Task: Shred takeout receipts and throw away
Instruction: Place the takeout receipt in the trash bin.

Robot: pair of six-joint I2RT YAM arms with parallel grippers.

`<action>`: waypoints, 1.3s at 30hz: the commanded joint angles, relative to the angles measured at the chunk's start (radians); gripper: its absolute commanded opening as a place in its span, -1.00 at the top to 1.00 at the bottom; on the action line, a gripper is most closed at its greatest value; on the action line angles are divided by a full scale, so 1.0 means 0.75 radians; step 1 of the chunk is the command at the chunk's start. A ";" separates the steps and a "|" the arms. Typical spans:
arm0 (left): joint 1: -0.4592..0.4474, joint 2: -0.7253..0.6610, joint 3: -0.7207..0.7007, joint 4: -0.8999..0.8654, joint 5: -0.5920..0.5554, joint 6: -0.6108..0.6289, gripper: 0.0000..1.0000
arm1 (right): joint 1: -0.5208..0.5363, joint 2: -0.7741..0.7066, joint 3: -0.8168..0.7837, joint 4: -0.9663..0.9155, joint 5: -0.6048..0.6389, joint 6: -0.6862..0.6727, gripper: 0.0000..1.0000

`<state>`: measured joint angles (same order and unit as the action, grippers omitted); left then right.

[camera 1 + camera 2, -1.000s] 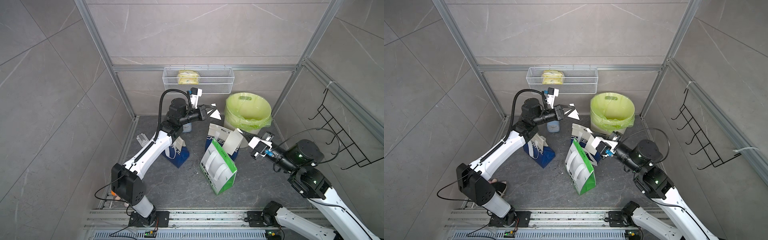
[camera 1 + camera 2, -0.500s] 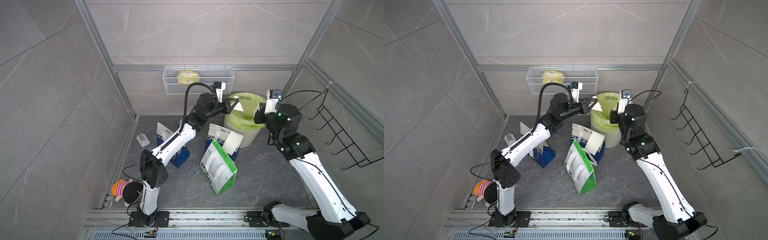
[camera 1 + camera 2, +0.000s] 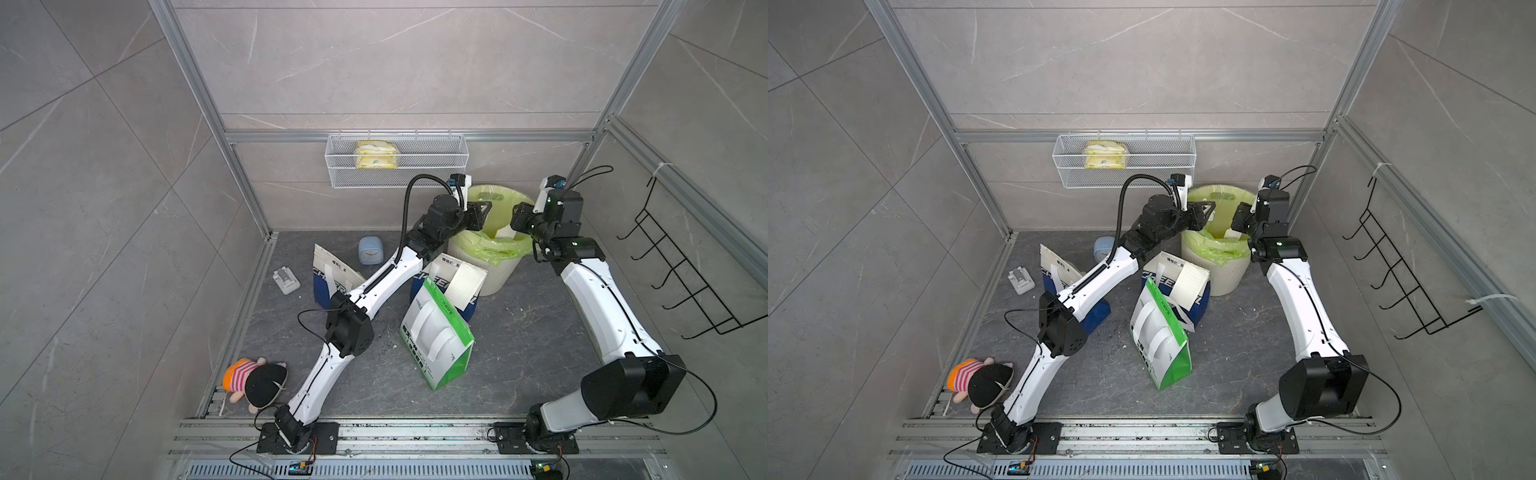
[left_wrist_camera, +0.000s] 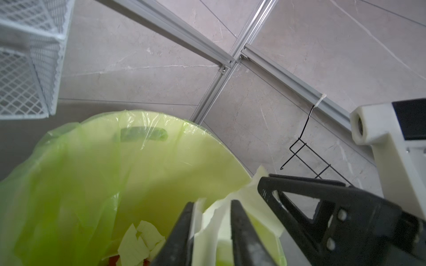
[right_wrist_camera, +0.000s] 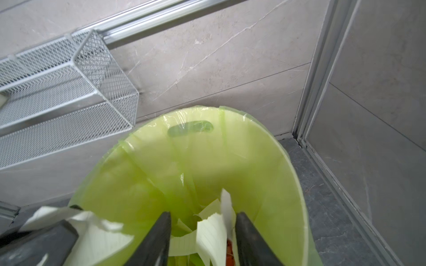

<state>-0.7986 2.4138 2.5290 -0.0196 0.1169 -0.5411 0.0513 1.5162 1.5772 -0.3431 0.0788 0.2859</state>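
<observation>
Torn receipt pieces (image 4: 140, 239) are seen at the bottom of the green-lined bin (image 3: 494, 274), heaped inside its liner. Both tools are held over the bin's mouth. The left tool (image 4: 212, 203) is found at the rim on the side nearest the wire basket (image 3: 397, 160), its jaws parted narrowly, with a ragged white slip (image 4: 207, 232) standing loose between them in a gap wider than the paper. The right tool (image 5: 203, 214) is placed at the opposite side of the rim, its jaws set wider, and another torn strip (image 5: 212, 232) is seen between them, above the bin's inside; whether a jaw is touched by it cannot be told. One whole receipt (image 3: 465, 284) with faint printed lines is left on the face of the blue-and-white bag (image 3: 420, 280) just beside the bin, and the green-and-white bag (image 3: 436, 345) is laid in front of that bag, farther from the bin.
</observation>
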 commanded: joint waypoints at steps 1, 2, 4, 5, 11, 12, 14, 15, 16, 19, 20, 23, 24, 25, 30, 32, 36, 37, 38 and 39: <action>-0.004 -0.002 0.064 0.016 -0.075 0.111 -0.15 | -0.011 -0.028 0.027 0.017 -0.034 0.022 -0.24; -0.004 -0.002 0.069 0.016 -0.075 0.115 -0.28 | -0.011 -0.033 0.029 0.018 -0.034 0.020 -0.30; -0.007 -0.008 0.082 0.014 -0.076 0.126 -0.40 | -0.013 -0.047 0.036 0.007 -0.039 0.013 -0.34; -0.009 -0.013 0.084 0.014 -0.076 0.136 -0.48 | -0.012 -0.057 0.041 0.002 -0.043 0.007 -0.35; -0.013 -0.098 0.075 -0.025 -0.064 0.186 -0.64 | -0.012 -0.110 0.101 -0.120 -0.073 -0.013 -0.41; -0.013 -0.142 0.064 -0.044 -0.063 0.188 -0.64 | -0.012 -0.129 0.099 -0.146 -0.089 -0.013 -0.41; -0.013 -0.207 0.008 -0.027 -0.047 0.177 -0.66 | -0.013 -0.172 0.081 -0.180 -0.112 -0.008 -0.41; -0.013 -0.232 -0.032 0.003 -0.023 0.165 -0.66 | -0.012 -0.200 0.057 -0.179 -0.115 -0.007 -0.41; -0.012 -0.243 -0.050 0.017 -0.008 0.156 -0.66 | -0.013 -0.219 0.036 -0.175 -0.115 -0.007 -0.41; -0.013 -0.218 -0.004 -0.027 0.050 0.127 -0.66 | -0.012 -0.264 -0.012 -0.174 -0.119 -0.015 -0.41; -0.016 -0.193 0.035 -0.071 0.082 0.150 -0.66 | -0.013 -0.267 -0.012 -0.189 -0.118 -0.015 -0.40; -0.066 -0.159 0.141 -0.218 0.136 0.378 -0.67 | -0.013 -0.268 -0.022 -0.211 -0.128 -0.017 -0.38; -0.081 -0.164 0.130 -0.251 0.122 0.484 -0.70 | -0.012 -0.272 -0.025 -0.211 -0.120 -0.017 -0.37; -0.089 -0.170 0.114 -0.273 0.100 0.554 -0.72 | -0.012 -0.278 -0.029 -0.211 -0.109 -0.017 -0.36; -0.089 -0.176 0.058 -0.398 0.024 0.772 -0.74 | -0.013 -0.325 -0.049 -0.220 -0.074 -0.041 -0.32; -0.089 -0.165 0.053 -0.417 0.037 0.818 -0.74 | -0.012 -0.342 -0.055 -0.235 -0.068 -0.046 -0.29; -0.089 -0.136 0.063 -0.433 0.038 0.842 -0.76 | -0.012 -0.382 -0.091 -0.234 -0.045 -0.044 -0.27; -0.088 -0.130 0.067 -0.438 0.021 0.840 -0.77 | -0.013 -0.389 -0.096 -0.236 -0.034 -0.044 -0.27; -0.089 -0.127 0.067 -0.438 0.001 0.842 -0.79 | -0.013 -0.394 -0.100 -0.240 -0.021 -0.043 -0.27; -0.088 -0.125 0.067 -0.440 -0.023 0.840 -0.80 | -0.012 -0.399 -0.100 -0.248 -0.003 -0.044 -0.27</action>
<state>-0.8700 2.3157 2.5595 -0.3412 0.1410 0.0334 0.0444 1.2438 1.5150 -0.5106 0.0345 0.2687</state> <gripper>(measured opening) 0.896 0.635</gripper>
